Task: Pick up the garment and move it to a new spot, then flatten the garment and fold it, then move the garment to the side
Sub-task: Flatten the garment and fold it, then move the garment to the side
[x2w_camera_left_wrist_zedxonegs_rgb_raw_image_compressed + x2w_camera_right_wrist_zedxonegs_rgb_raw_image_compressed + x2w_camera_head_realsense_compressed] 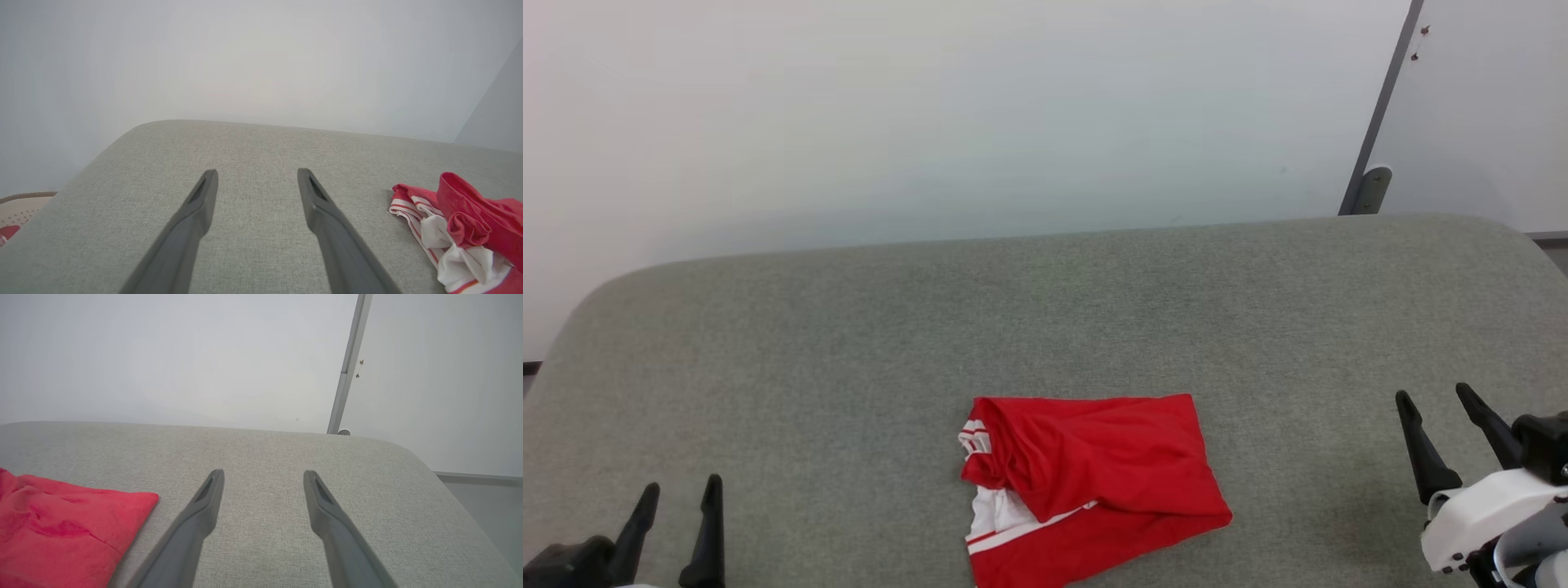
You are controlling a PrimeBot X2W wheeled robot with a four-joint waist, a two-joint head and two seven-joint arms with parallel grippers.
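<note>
The garment [1094,478], red with white sleeve cloth and striped trim, lies folded into a loose rectangle near the front middle of the grey-green padded surface [1045,310]. Its lettering is hidden. In the left wrist view the garment [466,228] shows its bunched collar end at the right; in the right wrist view the garment [61,531] shows a plain red corner at the left. My left gripper [682,498] stands open at the lower left, well clear of the cloth. My right gripper [1433,400] stands open at the lower right, also apart from it. Both hold nothing.
A pale wall rises behind the surface, with a grey upright post [1380,122] at the back right. A beige perforated basket [20,208] with a bit of red cloth peeks past the surface's left edge. The surface's corners are rounded.
</note>
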